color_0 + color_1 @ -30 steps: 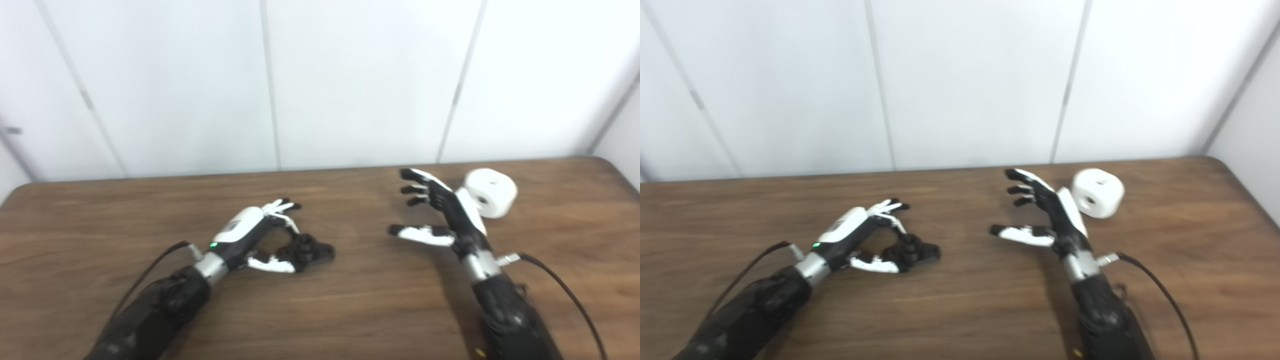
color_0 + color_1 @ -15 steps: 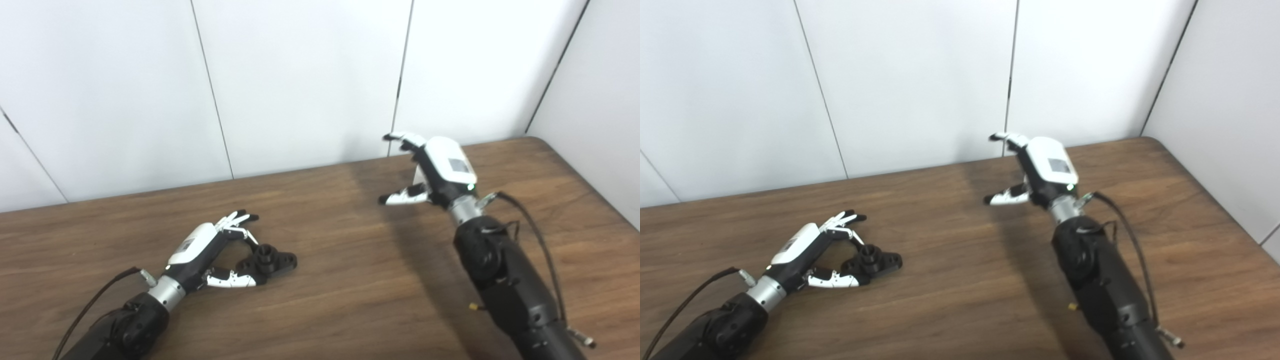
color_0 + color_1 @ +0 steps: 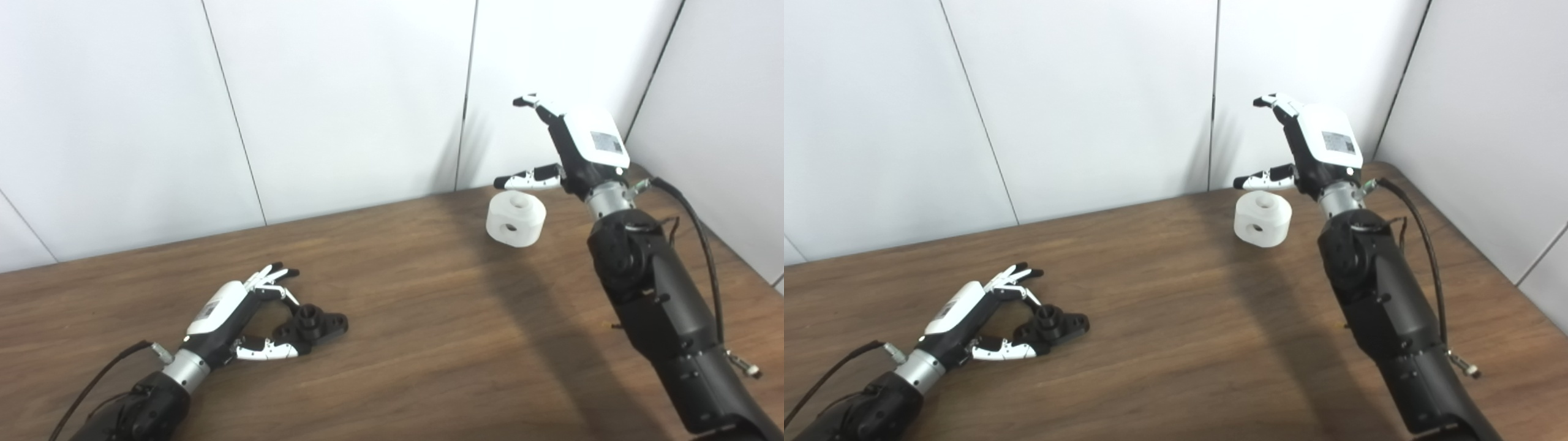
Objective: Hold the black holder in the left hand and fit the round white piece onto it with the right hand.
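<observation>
Black and lobed, the small plastic holder [image 3: 311, 323] lies flat on the brown wood-grain table [image 3: 429, 343], inside the left hand [image 3: 236, 318], whose thumb and index finger hold it between them. Well apart, near the far edge, sits the round white piece [image 3: 516, 218]. Above it hovers the open right hand [image 3: 569, 153], holding nothing.

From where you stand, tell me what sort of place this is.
Probably a robot test bench in a lab or office corner: a bare wooden table against plain white wall panels, with only a black holder and a round white piece set out.
</observation>
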Robot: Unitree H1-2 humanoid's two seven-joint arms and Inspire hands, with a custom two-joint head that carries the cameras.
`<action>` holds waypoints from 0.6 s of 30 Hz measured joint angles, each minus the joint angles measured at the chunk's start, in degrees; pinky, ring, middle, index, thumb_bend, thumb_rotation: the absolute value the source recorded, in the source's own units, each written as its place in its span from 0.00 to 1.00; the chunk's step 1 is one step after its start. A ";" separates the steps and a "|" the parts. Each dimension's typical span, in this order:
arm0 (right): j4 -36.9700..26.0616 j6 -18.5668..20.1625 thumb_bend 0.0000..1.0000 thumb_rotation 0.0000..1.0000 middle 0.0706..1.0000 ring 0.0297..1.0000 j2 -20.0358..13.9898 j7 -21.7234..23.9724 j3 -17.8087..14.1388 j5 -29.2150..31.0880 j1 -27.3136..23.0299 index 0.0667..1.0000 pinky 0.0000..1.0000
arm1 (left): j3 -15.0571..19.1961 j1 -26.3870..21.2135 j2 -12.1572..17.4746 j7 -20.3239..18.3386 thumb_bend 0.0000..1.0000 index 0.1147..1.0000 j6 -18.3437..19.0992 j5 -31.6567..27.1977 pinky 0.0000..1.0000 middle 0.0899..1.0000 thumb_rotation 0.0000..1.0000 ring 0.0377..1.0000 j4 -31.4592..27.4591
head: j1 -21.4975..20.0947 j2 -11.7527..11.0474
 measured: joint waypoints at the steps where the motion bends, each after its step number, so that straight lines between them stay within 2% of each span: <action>1: -0.48 1.70 0.80 0.44 0.96 0.93 -0.45 2.05 0.23 -0.30 -0.17 0.89 0.81 | -0.11 -0.02 0.06 0.10 0.52 0.42 0.00 -0.04 1.00 0.90 0.05 1.00 0.00 | -0.09 0.00; 4: -1.19 6.18 0.86 0.49 1.00 0.98 -1.78 7.29 0.86 -0.62 -1.03 0.90 0.90 | -0.28 0.00 0.28 0.25 0.52 0.42 0.00 -0.27 1.00 0.90 0.05 1.00 0.00 | -0.18 0.17; 7: -1.22 9.54 0.89 0.52 1.00 0.99 -2.38 10.48 0.95 -0.62 -2.18 0.89 0.92 | -0.39 0.01 0.38 0.31 0.52 0.42 0.00 -0.38 1.00 0.90 0.05 1.00 0.00 | -0.97 0.00; 14: -0.84 12.80 0.98 0.58 1.00 1.00 -2.40 14.04 2.75 -0.51 -2.52 0.91 0.91 | -0.95 -0.18 0.42 0.72 0.52 0.42 -0.01 -0.67 1.00 0.90 0.05 1.00 0.08 | -0.70 -0.26; 16: -0.59 13.20 0.99 0.60 1.00 1.00 -2.42 15.28 2.76 -0.50 -2.57 0.91 0.91 | -0.97 -0.18 0.43 0.71 0.52 0.42 -0.01 -0.76 1.00 0.90 0.05 1.00 0.10 | -0.62 -0.26; 18: 0.14 13.23 0.96 0.66 1.00 1.00 -2.45 15.46 2.76 -0.51 -2.74 0.91 0.91 | -0.97 -0.17 0.46 0.72 0.52 0.42 -0.01 -0.80 1.00 0.90 0.05 1.00 0.13 | -0.61 -0.61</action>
